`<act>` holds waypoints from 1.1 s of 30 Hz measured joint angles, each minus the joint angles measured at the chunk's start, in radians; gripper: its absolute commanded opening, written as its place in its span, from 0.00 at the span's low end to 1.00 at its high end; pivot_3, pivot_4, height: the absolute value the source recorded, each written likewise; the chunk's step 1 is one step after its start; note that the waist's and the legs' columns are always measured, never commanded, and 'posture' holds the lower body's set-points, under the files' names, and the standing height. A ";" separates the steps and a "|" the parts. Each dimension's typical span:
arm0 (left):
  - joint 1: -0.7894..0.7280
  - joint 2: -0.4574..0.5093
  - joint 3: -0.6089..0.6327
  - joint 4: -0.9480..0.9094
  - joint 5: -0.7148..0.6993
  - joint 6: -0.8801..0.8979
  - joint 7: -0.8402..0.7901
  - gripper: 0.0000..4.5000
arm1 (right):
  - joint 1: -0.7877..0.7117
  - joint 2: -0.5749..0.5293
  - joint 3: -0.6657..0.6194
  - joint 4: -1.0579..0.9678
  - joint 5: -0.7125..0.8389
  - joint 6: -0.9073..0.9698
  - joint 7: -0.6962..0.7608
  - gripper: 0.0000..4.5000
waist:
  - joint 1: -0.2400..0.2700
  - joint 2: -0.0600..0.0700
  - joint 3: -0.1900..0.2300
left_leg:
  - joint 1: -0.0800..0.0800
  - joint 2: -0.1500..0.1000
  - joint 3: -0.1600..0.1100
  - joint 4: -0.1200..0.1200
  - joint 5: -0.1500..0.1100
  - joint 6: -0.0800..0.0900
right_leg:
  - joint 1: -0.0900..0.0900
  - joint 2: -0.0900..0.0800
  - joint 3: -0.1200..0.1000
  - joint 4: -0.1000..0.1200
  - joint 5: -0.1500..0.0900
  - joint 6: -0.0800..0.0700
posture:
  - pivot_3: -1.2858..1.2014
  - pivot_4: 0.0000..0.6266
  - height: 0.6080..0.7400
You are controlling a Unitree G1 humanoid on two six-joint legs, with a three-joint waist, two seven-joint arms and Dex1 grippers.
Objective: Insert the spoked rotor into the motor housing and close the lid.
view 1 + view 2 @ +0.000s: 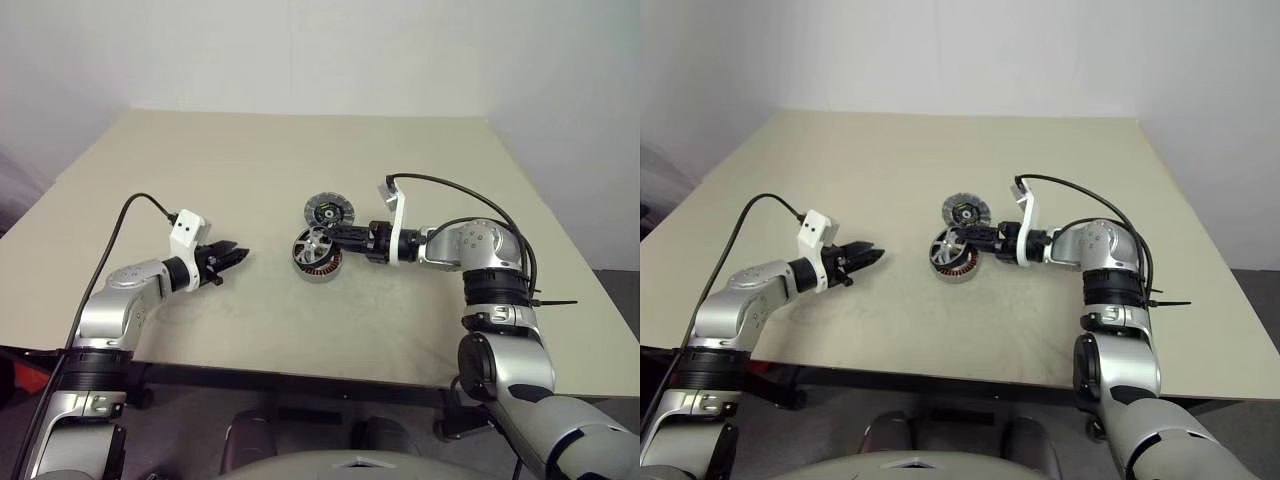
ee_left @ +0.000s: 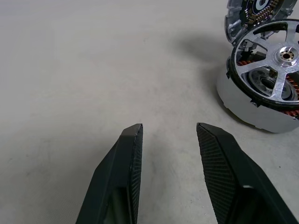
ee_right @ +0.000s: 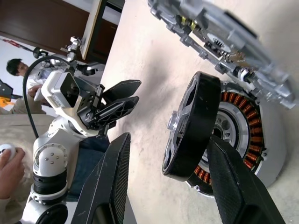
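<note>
**Rotor tipped on housing, both grippers released**

The housing (image 1: pixel 317 262) sat on the tan table (image 1: pixel 250 180), about mid-table and toward the robot's side. The rotor (image 2: pixel 270 65) rested on top of it, tilted, one edge down against the copper windings and the other edge raised; not seated flat. In the right wrist view the rotor (image 3: pixel 191 126) stood almost edge-on over the housing (image 3: pixel 261 140), black rim toward the camera.

The lid (image 1: pixel 329 211) lay just beyond the housing, on the far side from the robot. Whether they touched could not be told.

The right gripper (image 1: pixel 335 238) reached in from the housing's right, pointing left and roughly level, tips at the rotor's upper edge. Its fingers (image 3: pixel 110 186) stood apart on either side of the rotor with a gap on one side only, so released, gripping nothing.

The left gripper (image 1: pixel 235 257) hung low over the table well to the left of the housing, pointing toward it. Its fingers (image 2: pixel 126 168) were parted, nothing between them, bare table under them.

A person showed off past the table in the right wrist view, a hand (image 3: pixel 11 168) holding something small and white.
</note>
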 measured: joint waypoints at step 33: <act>-0.008 -0.001 -0.002 0.002 0.001 0.001 0.000 0.43 | 0.169 -0.064 0.260 -0.209 -0.139 -0.464 0.104 0.63 | -0.004 0.000 0.000 | 0.000 0.000 0.000 0.000 0.000 0.000 | 0.000 0.000 0.000 0.000 0.000 0.000 | 0.52 0.00 1.00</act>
